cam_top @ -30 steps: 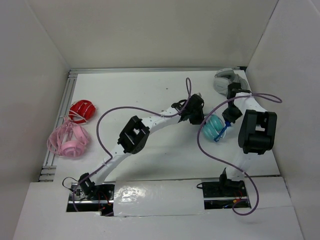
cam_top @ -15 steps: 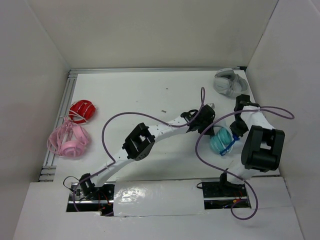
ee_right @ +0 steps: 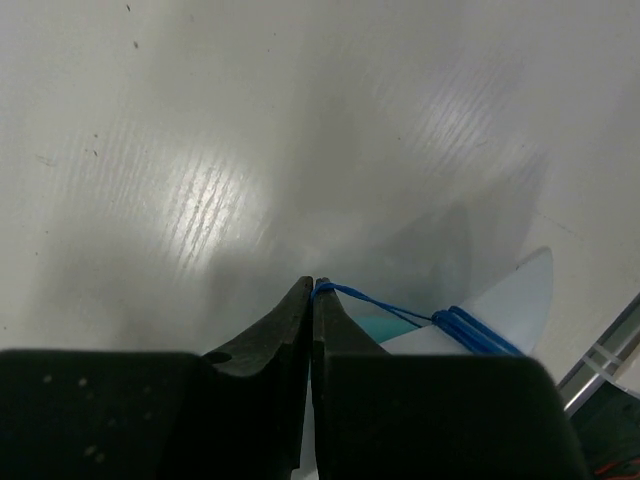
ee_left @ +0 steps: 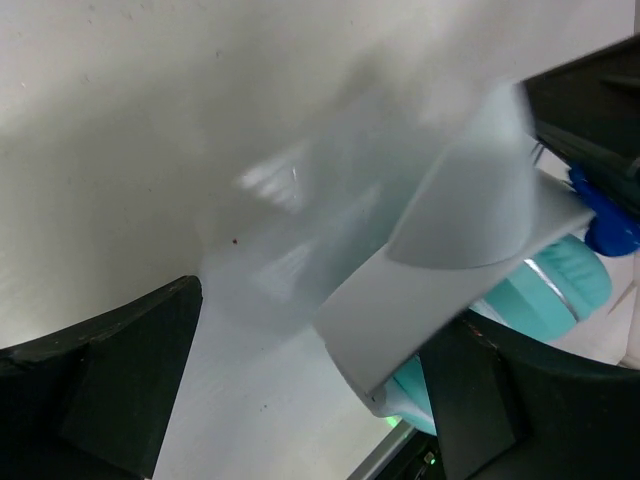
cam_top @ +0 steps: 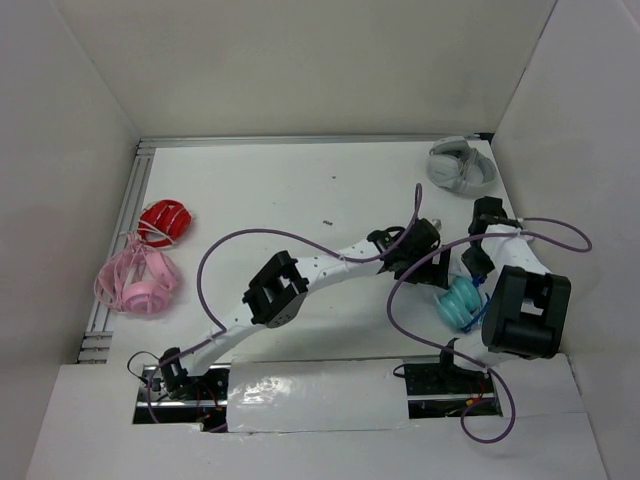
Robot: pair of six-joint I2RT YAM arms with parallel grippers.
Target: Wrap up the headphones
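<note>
- Near the table's (cam_top: 280, 190) right front corner, seen from overhead, the teal headphones (cam_top: 460, 300) lie just beside the right arm's dark wrist block; the left arm stretches across from the left base, and the left gripper (cam_top: 432, 262) sits just up and left of the teal ear cups; the right gripper (cam_top: 474, 268) hangs right above them; from this height I cannot tell how either gripper's jaws stand
- Farther off in the same view, grey-white headphones (cam_top: 460, 165) rest in the far right corner; red headphones (cam_top: 163, 220) and pink headphones (cam_top: 137, 283) lie together by the left edge, well apart from the arms; purple cables (cam_top: 240, 232) loop over both arms
- At the left wrist camera, two dark fingers (ee_left: 110, 380) stand wide apart at the lower corners, closed on nothing; the white headband (ee_left: 440, 270), with a pointed ear, crosses near the right-hand finger, though whether it touches is unclear; a teal ear cup (ee_left: 550, 290) shows behind it
- At the right wrist camera, the two fingertips (ee_right: 295, 305) are pressed together, pinching the thin blue cable (ee_right: 470, 328); the cable runs right to a bundle of strands lying over a pale pointed ear tip (ee_right: 520, 295)
</note>
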